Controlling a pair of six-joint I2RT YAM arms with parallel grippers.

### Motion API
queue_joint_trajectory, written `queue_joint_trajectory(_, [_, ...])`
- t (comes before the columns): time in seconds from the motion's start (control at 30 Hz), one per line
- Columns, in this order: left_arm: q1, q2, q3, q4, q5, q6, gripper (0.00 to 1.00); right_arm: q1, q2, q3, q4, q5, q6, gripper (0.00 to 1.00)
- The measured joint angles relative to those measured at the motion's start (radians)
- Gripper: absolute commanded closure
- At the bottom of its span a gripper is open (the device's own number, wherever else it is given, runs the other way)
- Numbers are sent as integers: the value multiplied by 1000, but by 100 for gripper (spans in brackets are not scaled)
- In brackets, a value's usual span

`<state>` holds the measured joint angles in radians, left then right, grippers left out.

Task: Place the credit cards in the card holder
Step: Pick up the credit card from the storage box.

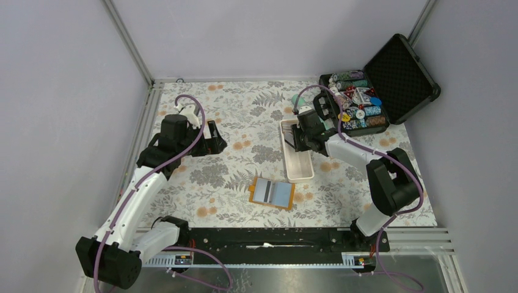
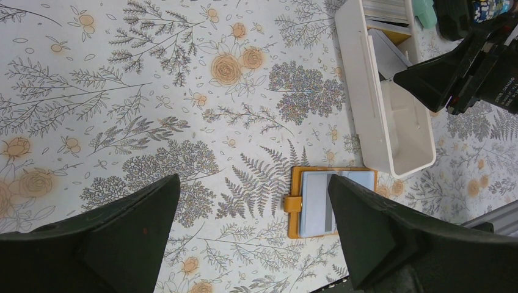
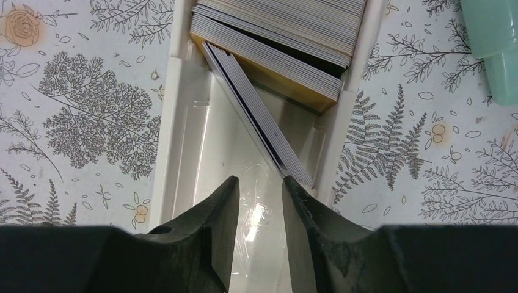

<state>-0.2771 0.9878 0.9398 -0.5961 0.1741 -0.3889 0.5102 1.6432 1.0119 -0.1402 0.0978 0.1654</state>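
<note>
Cream cloth printed with grey ferns and orange roses covers the table. At its far right corner a black case stands open, with poker chips packed in its lower half.

The left arm reaches up the left side of the table, and the left gripper hangs above bare cloth. Its wrist view shows the two dark fingers spread wide with nothing between them.

The right arm folds back at its elbow and stretches left, so the right gripper points down into the long white tray.

Its fingers stand close together, with only a narrow gap that shows the shiny tray floor. They grip nothing.

The credit cards sit on edge as a thick pack across the far end of the tray. A smaller fan of them has tipped away from the pack and leans diagonally across the tray. The fan's low end lies right at the tip of the right-hand finger, outside the gap; whether it touches that tip is unclear.

The card holder lies open and flat on the cloth just near of the tray's end, well apart from both grippers. It has an orange border and pale blue pockets, and a grey stripe shows on one of them. In the left wrist view it shows partly behind the right-hand finger.

A pale green object lies on the cloth beside the tray.
</note>
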Motion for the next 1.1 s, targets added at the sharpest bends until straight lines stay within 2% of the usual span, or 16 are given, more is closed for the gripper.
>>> queue_joint_trajectory(0.57, [8, 0, 0, 0, 15, 0, 1, -7, -32, -40, 28, -141, -18, 62])
queue_joint_trajectory(1.1, [10, 0, -17, 12, 35, -8, 1, -7, -43, -56, 47, -117, -24, 62])
